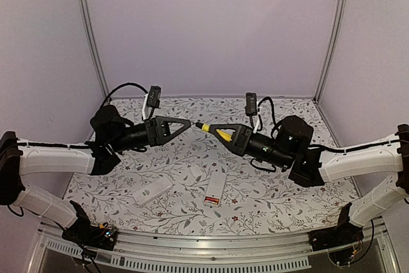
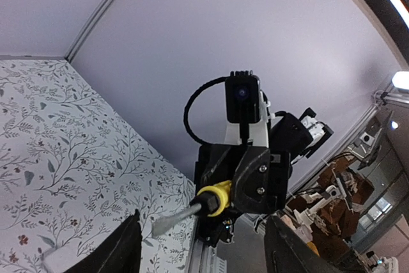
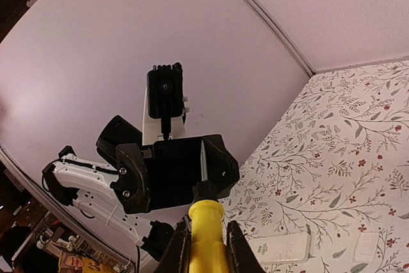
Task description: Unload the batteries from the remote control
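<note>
The white remote control [image 1: 216, 185] lies on the flowered table near the front, below both arms. The red-orange batteries [image 1: 211, 201] show at its near end. Both grippers hang above the table's middle, facing each other. My right gripper [image 1: 225, 134] [image 3: 201, 250] is shut on the yellow handle of a screwdriver [image 1: 214, 131] [image 3: 206, 222] [image 2: 214, 199]. Its blade points at my left gripper [image 1: 187, 121] [image 2: 204, 238]. That gripper is open, its fingers [image 2: 124, 247] wide apart on either side of the blade tip and gripping nothing.
A white oblong piece with a green label [image 1: 152, 191] [image 3: 281, 247] lies left of the remote. A small white piece [image 1: 195, 172] [image 3: 367, 245] lies between them. Lilac walls close the back and sides. A metal rail [image 1: 204, 244] runs along the near edge.
</note>
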Controlling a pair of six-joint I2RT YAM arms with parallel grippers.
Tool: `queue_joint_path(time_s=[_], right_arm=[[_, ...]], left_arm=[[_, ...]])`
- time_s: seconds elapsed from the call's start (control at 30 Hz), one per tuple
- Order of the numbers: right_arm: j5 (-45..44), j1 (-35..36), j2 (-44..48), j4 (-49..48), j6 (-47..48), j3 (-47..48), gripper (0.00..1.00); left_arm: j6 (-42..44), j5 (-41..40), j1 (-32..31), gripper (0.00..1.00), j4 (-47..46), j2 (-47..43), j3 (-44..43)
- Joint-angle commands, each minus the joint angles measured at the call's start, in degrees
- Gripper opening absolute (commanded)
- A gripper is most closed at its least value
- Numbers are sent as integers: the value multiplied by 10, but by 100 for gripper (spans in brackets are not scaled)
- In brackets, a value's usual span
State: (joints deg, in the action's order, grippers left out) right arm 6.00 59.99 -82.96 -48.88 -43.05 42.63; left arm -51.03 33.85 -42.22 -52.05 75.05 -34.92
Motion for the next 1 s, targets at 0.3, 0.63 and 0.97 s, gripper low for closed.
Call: queue_joint_path(time_s=[0.3,0.63,0.97], right_arm=[[-246,1,148,486,-62,-45,0],[-244,2,116,523,-124,-78,0],[-215,3,47,516,-110,-52,0]], left_arm=[[18,-54,-18,75,211,52,22],[-6,-64,-37,75,231,101,36],[11,-66,-38,77,262,119,16]])
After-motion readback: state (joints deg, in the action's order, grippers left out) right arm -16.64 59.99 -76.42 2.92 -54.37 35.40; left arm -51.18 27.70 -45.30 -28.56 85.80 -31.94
